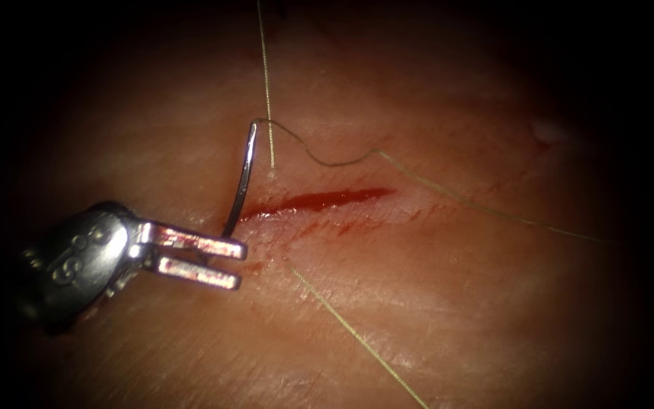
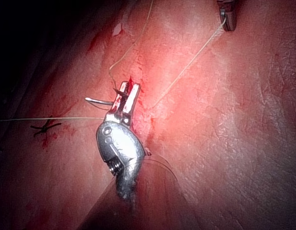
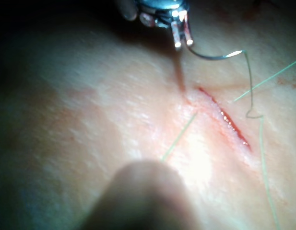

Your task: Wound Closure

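My left tool [image 1: 225, 261] reaches in low from the left, lying nearly flat over the tissue [image 1: 448, 303], its two jaws parted at the left end of the cut [image 1: 319, 201]. The needle [image 1: 242, 178] rises from between the upper jaw and the cut's left end; I cannot tell whether the jaws grip it or whether its tip sits in the tissue. Thread [image 1: 448, 193] trails from its top end across to the right. My right tool [image 2: 227, 14] hangs well apart, thread at its tip; I cannot tell its jaws. Bare tissue lies right of the cut.
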`<action>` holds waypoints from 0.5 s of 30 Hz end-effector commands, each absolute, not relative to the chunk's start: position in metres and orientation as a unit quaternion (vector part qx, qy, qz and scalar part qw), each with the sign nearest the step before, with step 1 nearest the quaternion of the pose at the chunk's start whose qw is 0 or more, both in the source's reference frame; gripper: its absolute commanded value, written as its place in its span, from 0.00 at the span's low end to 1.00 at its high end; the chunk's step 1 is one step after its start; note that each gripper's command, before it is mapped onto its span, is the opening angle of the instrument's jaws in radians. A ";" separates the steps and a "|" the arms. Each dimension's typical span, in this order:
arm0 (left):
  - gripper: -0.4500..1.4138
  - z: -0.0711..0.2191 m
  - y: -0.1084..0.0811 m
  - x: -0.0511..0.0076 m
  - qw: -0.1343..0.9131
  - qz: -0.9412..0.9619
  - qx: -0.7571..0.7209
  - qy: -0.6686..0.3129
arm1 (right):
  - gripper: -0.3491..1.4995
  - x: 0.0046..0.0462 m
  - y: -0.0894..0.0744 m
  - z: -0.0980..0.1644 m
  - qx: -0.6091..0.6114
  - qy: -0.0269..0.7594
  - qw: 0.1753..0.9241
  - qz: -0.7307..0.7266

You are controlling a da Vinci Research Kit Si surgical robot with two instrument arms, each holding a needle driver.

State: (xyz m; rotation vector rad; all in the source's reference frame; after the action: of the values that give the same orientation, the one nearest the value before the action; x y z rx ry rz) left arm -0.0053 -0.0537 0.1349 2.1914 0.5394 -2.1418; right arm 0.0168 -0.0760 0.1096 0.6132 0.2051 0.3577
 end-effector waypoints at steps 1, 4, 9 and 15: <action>0.00 0.136 -0.053 -0.0056 0.016 -0.688 0.705 0.173 | 0.00 0.0172 -0.077 0.110 0.307 0.098 0.931 0.170; 0.00 0.136 -0.053 -0.0056 0.016 -0.688 0.705 0.173 | 0.00 0.0169 -0.077 0.110 0.309 0.098 0.931 0.167; 0.00 0.136 -0.053 -0.0056 0.016 -0.688 0.705 0.173 | 0.79 0.0169 -0.076 0.109 0.279 0.109 0.938 0.176; 0.00 0.136 -0.053 -0.0056 0.017 -0.689 0.704 0.174 | 0.94 0.0149 -0.071 0.107 0.226 0.113 0.958 0.133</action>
State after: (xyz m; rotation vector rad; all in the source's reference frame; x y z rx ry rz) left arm -0.0052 -0.0536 0.1349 2.1876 0.5418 -2.1410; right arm 0.0142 -0.0710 0.1061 0.4629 0.2258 0.2726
